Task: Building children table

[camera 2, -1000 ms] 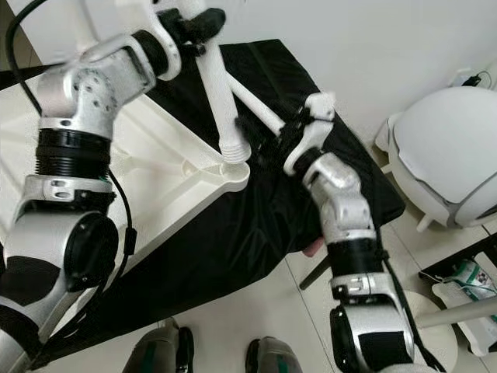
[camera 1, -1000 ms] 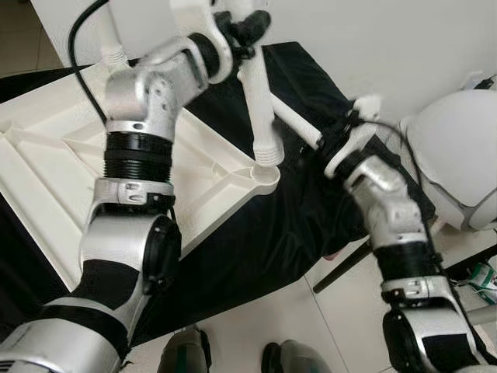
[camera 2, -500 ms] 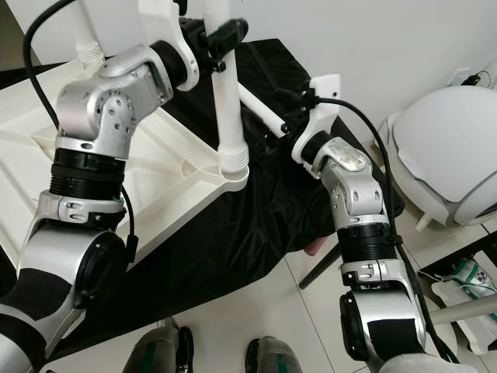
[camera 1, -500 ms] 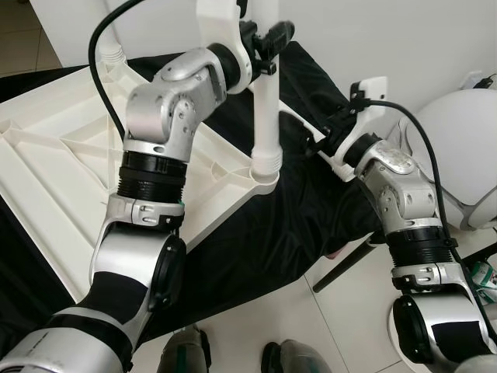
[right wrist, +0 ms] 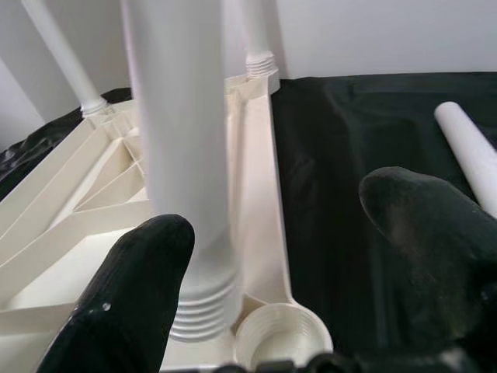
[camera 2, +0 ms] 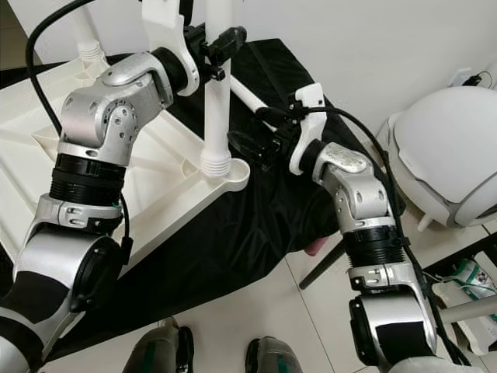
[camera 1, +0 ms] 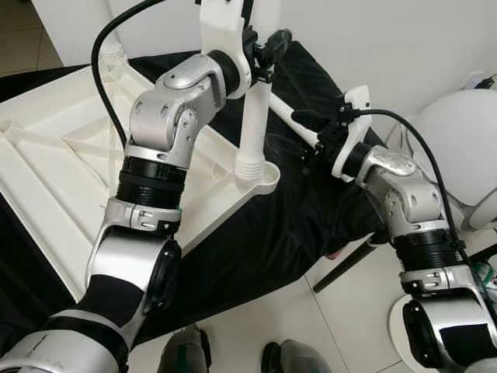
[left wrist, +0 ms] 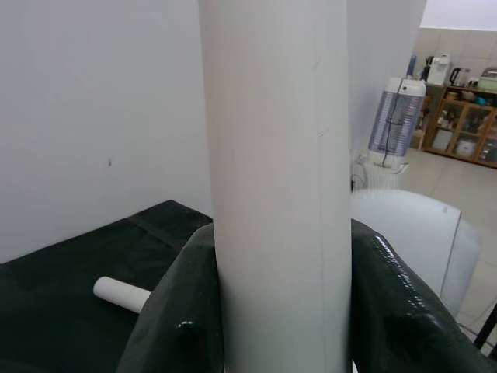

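One leg (camera 1: 254, 128): clamped upright in the left end effector (camera 1: 260, 56), threaded tip beside the corner socket (right wrist: 282, 336) (not in).
Right end effector (camera 2: 250, 141): fingers wide, near the tip.
Tabletop (camera 1: 54, 163): upside down on the black cloth.
Next: shift tip over socket, lower, screw.

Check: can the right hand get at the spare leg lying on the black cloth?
Probably yes. The right hand is open over the black cloth, with the spare leg lying bare just beyond it, nothing between.

You have two silver arms with ribbed black joint bands and white wrist housings; a black cable loops over each, and the left gripper's fingers (left wrist: 175, 326) look glossy black.
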You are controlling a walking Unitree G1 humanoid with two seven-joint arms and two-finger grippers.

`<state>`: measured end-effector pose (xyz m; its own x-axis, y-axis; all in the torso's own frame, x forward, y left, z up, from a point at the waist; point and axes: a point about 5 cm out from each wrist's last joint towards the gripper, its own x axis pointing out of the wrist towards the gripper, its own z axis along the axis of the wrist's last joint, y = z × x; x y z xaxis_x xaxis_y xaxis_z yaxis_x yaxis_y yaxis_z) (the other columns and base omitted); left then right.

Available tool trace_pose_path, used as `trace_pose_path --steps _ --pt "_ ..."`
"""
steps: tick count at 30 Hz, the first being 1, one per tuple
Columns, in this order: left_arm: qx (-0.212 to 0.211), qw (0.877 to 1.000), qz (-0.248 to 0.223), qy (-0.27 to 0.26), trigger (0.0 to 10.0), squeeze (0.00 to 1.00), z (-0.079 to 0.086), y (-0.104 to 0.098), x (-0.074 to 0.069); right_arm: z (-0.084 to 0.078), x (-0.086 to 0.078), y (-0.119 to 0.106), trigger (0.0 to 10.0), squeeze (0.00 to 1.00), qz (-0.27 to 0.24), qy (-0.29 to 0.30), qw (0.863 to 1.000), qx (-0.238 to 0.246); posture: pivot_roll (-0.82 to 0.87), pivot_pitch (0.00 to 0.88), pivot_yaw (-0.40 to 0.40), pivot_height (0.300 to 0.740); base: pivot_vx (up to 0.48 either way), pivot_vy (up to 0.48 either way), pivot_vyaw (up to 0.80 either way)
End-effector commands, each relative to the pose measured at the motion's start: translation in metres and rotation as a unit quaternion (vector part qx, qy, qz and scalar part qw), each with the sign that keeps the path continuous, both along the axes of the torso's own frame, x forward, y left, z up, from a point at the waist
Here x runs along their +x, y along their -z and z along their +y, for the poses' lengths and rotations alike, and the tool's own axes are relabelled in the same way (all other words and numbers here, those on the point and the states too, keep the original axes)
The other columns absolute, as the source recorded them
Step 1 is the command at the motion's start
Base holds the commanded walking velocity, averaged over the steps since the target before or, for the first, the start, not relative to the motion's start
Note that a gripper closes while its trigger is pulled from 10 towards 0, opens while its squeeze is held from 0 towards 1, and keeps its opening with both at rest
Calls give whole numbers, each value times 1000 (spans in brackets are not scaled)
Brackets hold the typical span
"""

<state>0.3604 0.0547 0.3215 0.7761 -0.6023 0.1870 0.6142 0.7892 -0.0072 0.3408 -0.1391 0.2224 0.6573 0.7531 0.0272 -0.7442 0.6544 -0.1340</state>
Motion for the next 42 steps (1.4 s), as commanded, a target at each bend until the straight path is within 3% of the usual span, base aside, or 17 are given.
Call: trace_pose_path --steps 1,9,19,42 --pt "8 1000 -27 -7 10000 0 2 -7 -2 -6 -2 -3 10000 0 10 -4 1000 13 -58 25 -28 740 0 0 0" --pt "6 999 -33 -7 10000 0 2 -9 -4 -7 -1 -1 10000 0 20 -1 1000 21 -61 24 -28 740 0 0 0" --pt "-2 999 -45 18 10000 0 -16 -13 -12 12 2 6 10000 0 53 -47 996 47 -51 20 -38 740 0 0 0" --pt "-23 997 -51 55 10000 0 -37 -19 -28 39 20 6 10000 0 56 -34 993 98 -42 10 -37 740 0 0 0"
